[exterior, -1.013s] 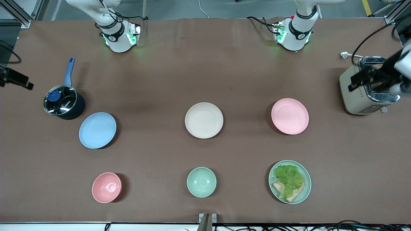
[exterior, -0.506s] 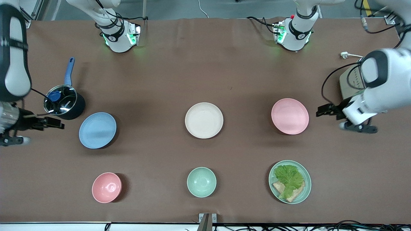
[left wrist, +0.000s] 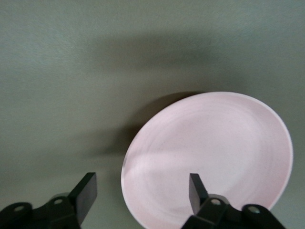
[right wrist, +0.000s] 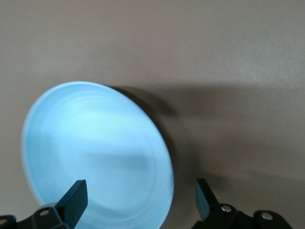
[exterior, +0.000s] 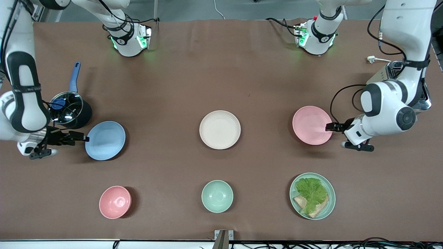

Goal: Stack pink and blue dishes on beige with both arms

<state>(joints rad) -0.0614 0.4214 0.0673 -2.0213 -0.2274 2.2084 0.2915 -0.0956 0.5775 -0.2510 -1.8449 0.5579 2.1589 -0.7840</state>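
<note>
pink plate (exterior: 312, 125): pale pink, matte, plain
blue plate (exterior: 105, 140): light blue, matte, plain
beige plate (exterior: 219, 129): cream-beige, matte, plain
pink bowl (exterior: 115, 202): salmon pink, plain
green bowl (exterior: 217, 196): mint green, plain
green plate (exterior: 327, 207): mint green rim; carries bright green lettuce (exterior: 311, 191) over tan-brown bread (exterior: 300, 202)
saucepan (exterior: 68, 112): dark navy body, blue handle, clear lid with blue knob
toaster (exterior: 409, 90): beige body, shiny silver top
surface (exterior: 221, 79): brown, uniform
left tool (exterior: 328, 127): black fingers, white arm with black bands
right tool (exterior: 83, 138): black fingers, white arm with black bands
arm bases: white, black bands, green lights
</note>
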